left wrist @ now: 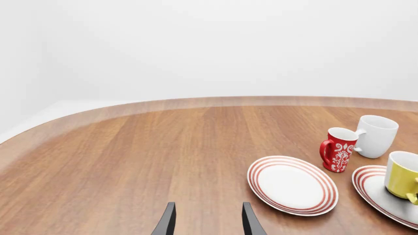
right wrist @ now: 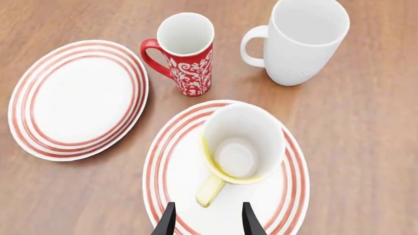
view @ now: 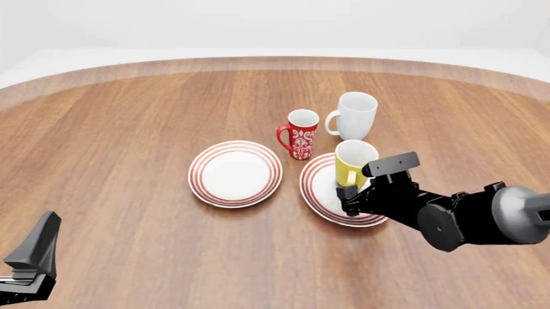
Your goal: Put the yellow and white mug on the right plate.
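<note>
The yellow and white mug [view: 354, 161] stands upright on the right plate [view: 322, 193], its handle turned toward my right gripper [view: 348, 198]. In the right wrist view the mug [right wrist: 243, 139] sits on the red-ringed plate [right wrist: 173, 171]. The right gripper [right wrist: 208, 208] is open just in front of the handle, with its fingers apart and not touching it. My left gripper [left wrist: 209, 215] is open and empty, low at the near left of the table [view: 35, 254]. The left wrist view also shows the mug [left wrist: 402, 174] on the plate [left wrist: 375, 193].
The look-alike left plate [view: 234, 174] lies bare beside the right one. A red patterned mug [view: 301, 133] and a larger white mug [view: 354, 114] stand just behind the plates. The wooden table's far edge [view: 275, 62] runs straight across the back.
</note>
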Controlling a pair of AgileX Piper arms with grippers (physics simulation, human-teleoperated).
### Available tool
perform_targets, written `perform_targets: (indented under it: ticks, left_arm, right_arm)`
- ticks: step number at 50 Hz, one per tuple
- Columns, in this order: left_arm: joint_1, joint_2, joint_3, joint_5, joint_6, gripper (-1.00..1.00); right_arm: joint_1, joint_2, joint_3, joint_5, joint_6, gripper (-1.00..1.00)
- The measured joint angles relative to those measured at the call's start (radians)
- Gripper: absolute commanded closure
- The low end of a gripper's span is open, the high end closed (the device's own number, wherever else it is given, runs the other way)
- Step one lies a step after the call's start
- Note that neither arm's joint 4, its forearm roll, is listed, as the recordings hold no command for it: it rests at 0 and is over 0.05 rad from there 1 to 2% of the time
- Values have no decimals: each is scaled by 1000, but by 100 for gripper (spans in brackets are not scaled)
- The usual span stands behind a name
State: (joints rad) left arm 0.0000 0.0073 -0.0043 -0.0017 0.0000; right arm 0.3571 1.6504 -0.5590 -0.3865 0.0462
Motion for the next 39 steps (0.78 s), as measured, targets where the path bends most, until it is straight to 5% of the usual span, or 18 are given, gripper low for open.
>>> perform_targets:
  ticks: [28, 34, 39]
  left_arm:
    - [0, 0, 0, 0, 0, -100]
    - [0, 0, 0, 0, 0, -100]
    - [0, 0, 0, 0, 0, -100]
  right_arm:
    - [156, -657, -130, 478, -11, -100]
    - [177, -741, -174, 514, -7, -100]
    - [161, -812, -153, 455, -23, -100]
